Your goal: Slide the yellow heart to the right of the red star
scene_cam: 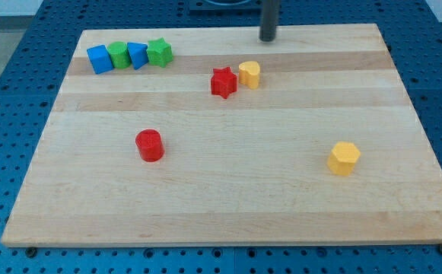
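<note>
The yellow heart (pixel 249 74) lies on the wooden board just right of the red star (pixel 223 82) and slightly nearer the view's top; the two almost touch. My tip (pixel 268 38) is at the view's top, above and a little right of the yellow heart, clear of it by a short gap.
A row of blocks sits at the top left: blue cube (pixel 99 58), green cylinder (pixel 119 54), blue block (pixel 138 55), green star (pixel 159 52). A red cylinder (pixel 150 144) is left of centre. A yellow hexagon (pixel 344 157) is at the lower right. The board's top edge (pixel 319 26) is near my tip.
</note>
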`<state>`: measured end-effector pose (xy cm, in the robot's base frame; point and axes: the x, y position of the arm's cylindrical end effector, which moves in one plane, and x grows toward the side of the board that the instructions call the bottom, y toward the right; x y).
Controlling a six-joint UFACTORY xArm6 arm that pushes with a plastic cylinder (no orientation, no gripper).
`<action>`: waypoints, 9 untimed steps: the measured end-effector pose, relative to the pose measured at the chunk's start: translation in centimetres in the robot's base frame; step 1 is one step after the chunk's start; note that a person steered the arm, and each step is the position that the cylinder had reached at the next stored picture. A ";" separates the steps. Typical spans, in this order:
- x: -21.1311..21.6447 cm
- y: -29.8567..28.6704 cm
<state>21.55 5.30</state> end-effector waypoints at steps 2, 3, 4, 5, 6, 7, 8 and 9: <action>7.5 -4.3; 8.5 -2.5; 9.7 -1.1; 9.5 -1.1; 10.6 -1.1; 10.2 -1.1; 7.0 1.0; 6.4 2.2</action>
<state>27.94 7.51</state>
